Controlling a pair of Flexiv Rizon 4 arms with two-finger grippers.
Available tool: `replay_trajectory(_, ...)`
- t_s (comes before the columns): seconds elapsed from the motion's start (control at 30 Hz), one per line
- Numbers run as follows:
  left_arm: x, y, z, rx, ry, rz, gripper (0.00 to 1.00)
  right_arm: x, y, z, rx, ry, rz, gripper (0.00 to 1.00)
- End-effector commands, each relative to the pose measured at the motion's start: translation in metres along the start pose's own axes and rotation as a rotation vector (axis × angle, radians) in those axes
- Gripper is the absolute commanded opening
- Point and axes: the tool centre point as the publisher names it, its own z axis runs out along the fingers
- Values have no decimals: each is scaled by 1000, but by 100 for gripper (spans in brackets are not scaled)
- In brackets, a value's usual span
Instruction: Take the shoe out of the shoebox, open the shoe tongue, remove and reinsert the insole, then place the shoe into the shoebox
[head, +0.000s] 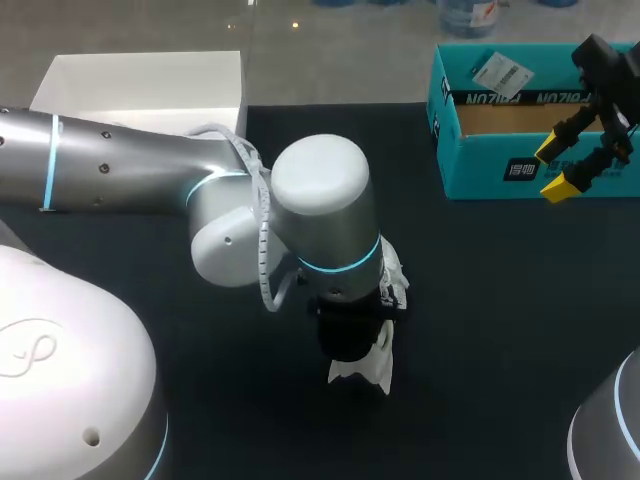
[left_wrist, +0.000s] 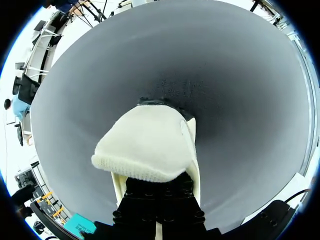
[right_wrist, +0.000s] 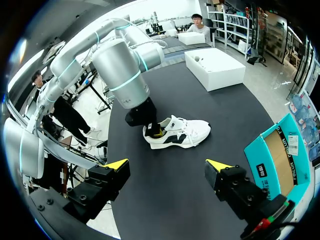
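Black surface fills most of the head view, and the left arm reaches across it from the left to the middle, its wrist pointing straight down. At the far right edge sits the teal shoebox, open, with nothing showing inside. A white box stands at the far left, well apart from it.

The shoe, white with dark side panels, is out of the shoebox. It stands on its sole near the middle of the surface, directly under the left wrist. The left pincer has its yellow tips down inside the shoe's opening at the heel end. Whether they are clamped on anything I cannot tell, since in the left wrist view a cream, knit-edged flap covers them. That flap may be the tongue or the insole.

The right pincer hangs over the shoebox's near wall, spread wide and holding nothing.

Step one looks done, and the work now appears to be at the tongue or the insole. Next, the left tips probably need a firm pinch on the insole's heel edge and a lift up and back. The free right pincer may have to come over and steady the shoe so it does not lift with it.
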Motion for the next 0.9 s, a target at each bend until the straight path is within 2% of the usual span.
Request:
replay_trajectory(0.03, -6, 3, 10, -6, 19, 0, 0, -1, 1, 1, 4, 1, 0, 100)
replay_trajectory(0.37, -16, 24, -18, -71, 9, 17, 0, -1, 1, 1, 4, 1, 0, 100)
replay_trajectory(0.77, -30, 56, -36, -155, 27, 49, 0, -1, 1, 1, 4, 1, 0, 100)
replay_trajectory(0.9, -31, 55, -42, -165, 35, 57, 0, -1, 1, 1, 4, 1, 0, 100)
